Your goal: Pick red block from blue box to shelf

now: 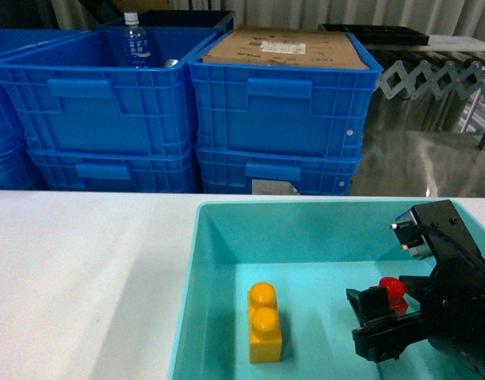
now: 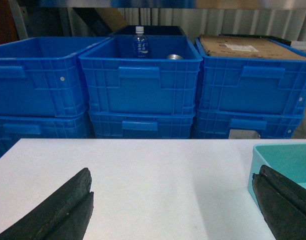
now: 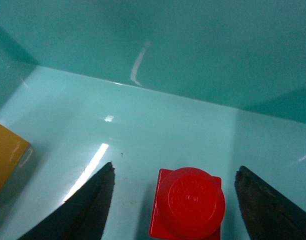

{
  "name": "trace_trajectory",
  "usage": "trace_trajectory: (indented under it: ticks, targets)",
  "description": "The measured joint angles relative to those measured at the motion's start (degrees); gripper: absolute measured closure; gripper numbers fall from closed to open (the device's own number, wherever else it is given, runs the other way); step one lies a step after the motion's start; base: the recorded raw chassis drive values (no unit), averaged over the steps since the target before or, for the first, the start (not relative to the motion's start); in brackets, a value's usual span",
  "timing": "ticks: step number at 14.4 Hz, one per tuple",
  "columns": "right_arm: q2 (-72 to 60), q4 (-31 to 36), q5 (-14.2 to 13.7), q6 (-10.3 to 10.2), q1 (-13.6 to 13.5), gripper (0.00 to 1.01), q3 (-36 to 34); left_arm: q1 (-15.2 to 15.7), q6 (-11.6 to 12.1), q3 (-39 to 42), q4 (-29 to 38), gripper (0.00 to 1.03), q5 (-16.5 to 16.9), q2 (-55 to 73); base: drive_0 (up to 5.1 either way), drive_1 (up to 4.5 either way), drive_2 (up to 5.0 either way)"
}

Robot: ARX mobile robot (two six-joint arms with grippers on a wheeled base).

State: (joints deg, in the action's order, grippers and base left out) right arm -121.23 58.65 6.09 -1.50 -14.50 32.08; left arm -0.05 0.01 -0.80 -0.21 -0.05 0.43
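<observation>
While the right gripper [image 3: 175, 205] hangs low inside the light turquoise plastic bin [image 1: 227, 237], its two dark, matte, wedge-shaped fingers [image 3: 90, 210] stand apart on either side of the small glossy red plastic brick [image 3: 188, 205], with bare floor showing between each finger and the brick. That red block, cube-like with one round stud on top, sits upright on the bin's smooth, flat, reflective floor, toward the right. A yellow-orange two-stud brick [image 1: 265, 322] lies left of it, well apart. The left gripper [image 2: 173, 205] hovers over the matte white tabletop [image 2: 143, 170], its rough black fingers spread wide. Ribbed dark blue crates [image 1: 282, 119] are stacked behind.
</observation>
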Motion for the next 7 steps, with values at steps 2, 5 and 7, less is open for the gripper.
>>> trace_trajectory:
  ticks: [2,5,7]
  targets:
    - [0.68,0.0,0.22,0.02,-0.13,0.6,-0.24,0.0,0.0,0.0,0.0,0.05,0.0,0.0,0.0,0.0,0.0]
    - [1.62,0.52,0.24,0.07,-0.48,0.77,-1.11,0.0,0.0,0.0,0.0,0.05,0.02,0.0,0.0,0.0,0.0]
    - [1.73,1.14,0.2,0.04,-0.59,0.77,-1.66,0.0,0.0,0.0,0.02,0.05,0.02,0.0,0.0,0.0,0.0]
